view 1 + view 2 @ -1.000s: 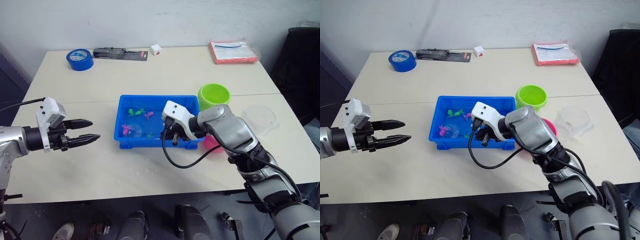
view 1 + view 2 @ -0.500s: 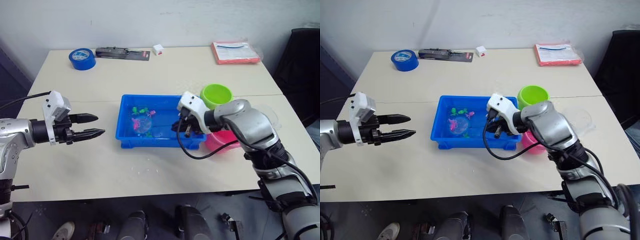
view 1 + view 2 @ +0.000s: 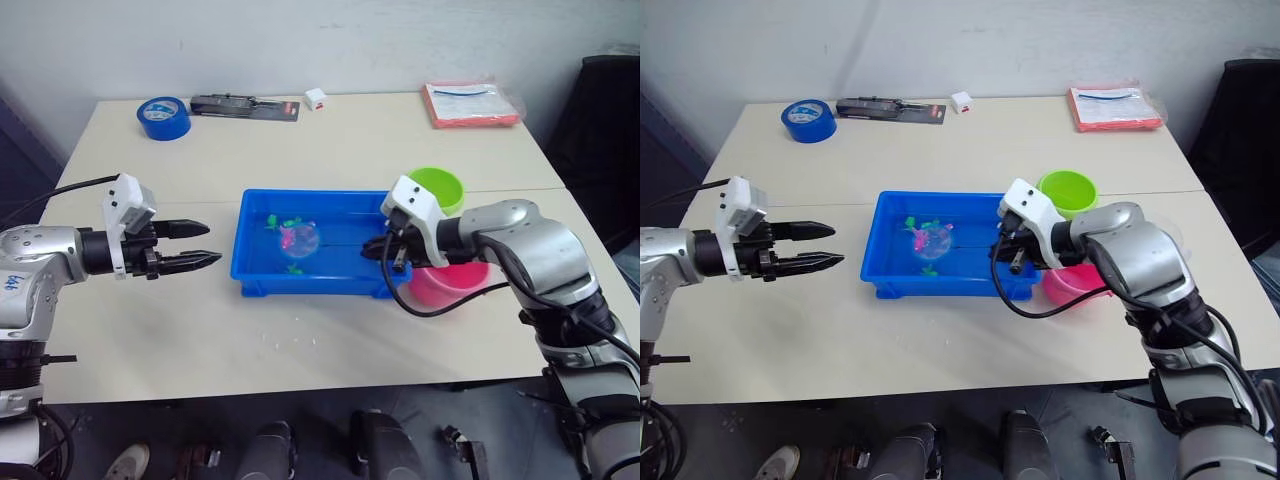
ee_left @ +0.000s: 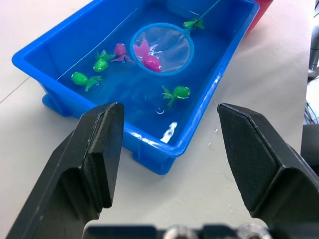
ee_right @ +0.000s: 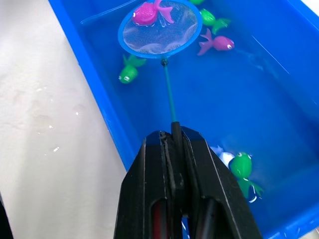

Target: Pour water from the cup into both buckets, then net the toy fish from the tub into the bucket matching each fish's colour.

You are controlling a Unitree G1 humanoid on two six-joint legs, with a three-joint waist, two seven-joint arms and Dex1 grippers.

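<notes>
Beige desk against a pale wall carries everything. Near the middle of the desk sits the blue tub, holding water and the toy fish. The net lies with its hoop inside the tub, one pink fish resting in the mesh at the hoop's rim. Beside the hoop a second pink fish lies in the water, with green fish scattered around it, one of them close to the tub's near wall by the gripper. The net's thin handle runs back to the right gripper, whose black fingers are clamped together on the stick at the tub's right end. Just past that end stand the buckets: the lime green bucket toward the far side, the pink bucket touching or nearly touching the tub's right wall, partly hidden by the right arm. The left gripper hangs over bare desk off the tub's left end, fingers apart and pointing at the tub. Along the desk's far edge lie a blue tape roll, a dark flat package, a small white block, and a red-and-white packet toward the far right corner.
</notes>
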